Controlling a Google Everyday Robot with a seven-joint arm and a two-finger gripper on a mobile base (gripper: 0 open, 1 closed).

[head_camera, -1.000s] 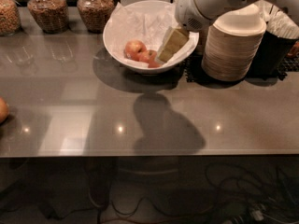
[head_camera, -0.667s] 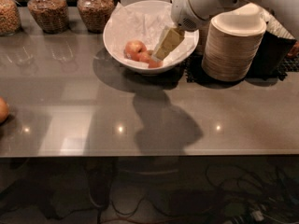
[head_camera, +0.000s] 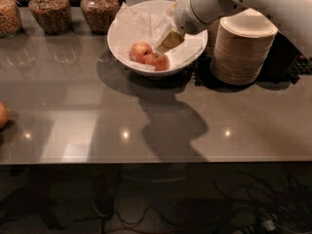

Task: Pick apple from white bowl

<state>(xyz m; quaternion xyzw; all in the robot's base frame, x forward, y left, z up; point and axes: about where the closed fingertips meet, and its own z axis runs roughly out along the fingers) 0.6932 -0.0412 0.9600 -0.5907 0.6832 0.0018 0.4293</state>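
The white bowl (head_camera: pixel 122 33), lined with crinkled white paper, stands at the back middle of the grey table. Two apples lie in its front part. The deeper orange-red apple (head_camera: pixel 159 62) is on the right, touching the paler pinkish one (head_camera: pixel 140 51) on its left. My gripper (head_camera: pixel 169 42) reaches down into the bowl from the upper right. Its beige tip hangs just above and behind the orange-red apple, close to it. The white arm (head_camera: pixel 229 1) crosses over the bowl's right rim.
A tall stack of beige disposable bowls (head_camera: pixel 243 50) stands right of the white bowl on a black mat (head_camera: pixel 298 65). Three jars of grains (head_camera: pixel 48 9) line the back left. A round orange object (head_camera: pixel 2 115) sits at the left edge. The table's front edge (head_camera: pixel 156 161) is near.
My gripper has moved a little left and down inside the bowl. The orange-red apple shows more fully. Both apples lie where they were.
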